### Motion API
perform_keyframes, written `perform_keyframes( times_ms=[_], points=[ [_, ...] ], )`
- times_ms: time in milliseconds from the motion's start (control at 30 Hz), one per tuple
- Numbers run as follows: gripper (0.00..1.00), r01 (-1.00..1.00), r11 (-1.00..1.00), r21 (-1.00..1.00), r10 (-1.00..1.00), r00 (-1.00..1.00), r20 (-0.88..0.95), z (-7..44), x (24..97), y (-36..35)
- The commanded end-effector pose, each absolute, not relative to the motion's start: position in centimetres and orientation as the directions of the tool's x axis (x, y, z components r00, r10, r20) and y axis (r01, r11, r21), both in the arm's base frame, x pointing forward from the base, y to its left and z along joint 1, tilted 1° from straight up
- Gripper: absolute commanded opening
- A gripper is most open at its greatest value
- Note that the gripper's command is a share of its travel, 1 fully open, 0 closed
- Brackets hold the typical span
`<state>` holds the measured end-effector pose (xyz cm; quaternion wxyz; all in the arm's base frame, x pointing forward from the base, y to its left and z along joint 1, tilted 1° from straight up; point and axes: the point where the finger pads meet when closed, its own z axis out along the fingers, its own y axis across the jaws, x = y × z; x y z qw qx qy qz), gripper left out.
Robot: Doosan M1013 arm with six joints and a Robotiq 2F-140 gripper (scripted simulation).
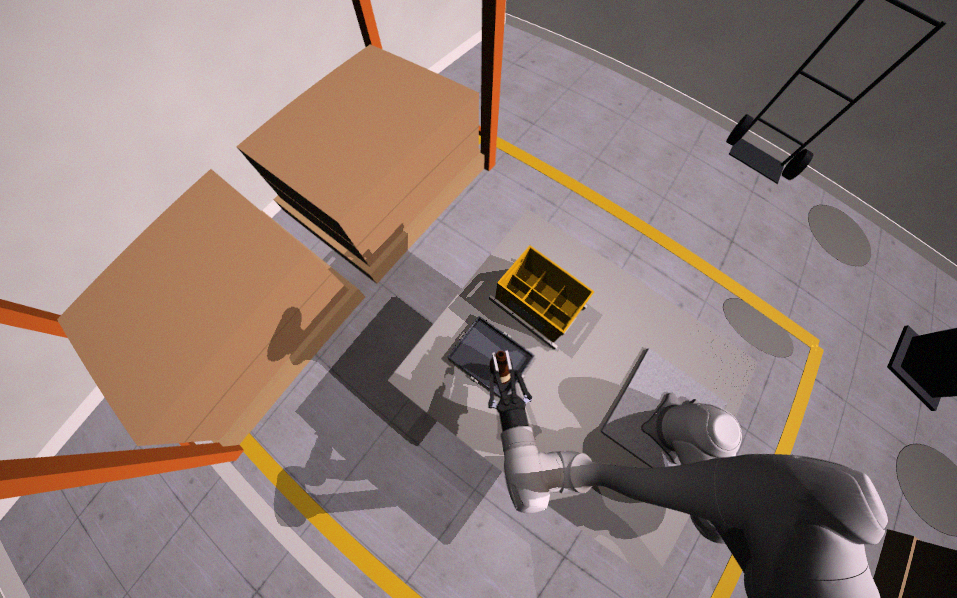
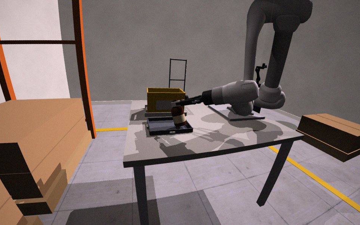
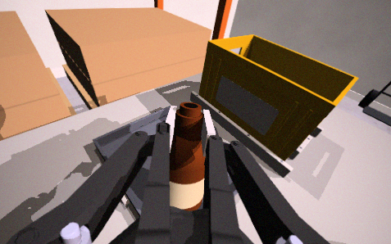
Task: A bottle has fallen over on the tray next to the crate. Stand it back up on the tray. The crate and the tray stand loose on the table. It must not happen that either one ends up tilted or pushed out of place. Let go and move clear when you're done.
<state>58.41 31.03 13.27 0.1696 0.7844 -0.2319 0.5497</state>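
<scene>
A brown bottle (image 1: 503,376) (image 2: 179,119) (image 3: 187,164) with a cream label is mostly upright, neck up, but leans a little in the exterior view. My gripper (image 1: 501,358) (image 2: 174,104) (image 3: 188,117) is shut on its neck, one pale fingertip on each side. The bottle's base is over the right part of the dark shallow tray (image 1: 476,349) (image 2: 161,122), low inside its rim. I cannot tell whether the base touches the tray floor. The yellow crate (image 1: 526,309) (image 2: 152,103) (image 3: 290,123) stands beside the tray; its visible compartments look empty.
A low grey strip (image 1: 522,323) (image 2: 164,114) (image 3: 241,135) runs along the crate's foot, between crate and tray. The arm's base plate (image 1: 638,401) (image 2: 237,115) is on the same table (image 2: 217,142). Large cardboard boxes (image 1: 192,312) (image 2: 49,120) (image 3: 130,41) stand beyond the table's edge.
</scene>
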Motion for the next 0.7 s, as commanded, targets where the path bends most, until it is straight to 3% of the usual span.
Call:
perform_keyframes(
  times_ms=[0,667],
  points=[
    [0.1,-0.55,-0.835,0.011,-0.177,0.288,0.941,13.09,58.41,31.02],
    [0.1,-0.55,-0.835,0.011,-0.177,0.288,0.941,12.59,58.41,31.02]
  ],
)
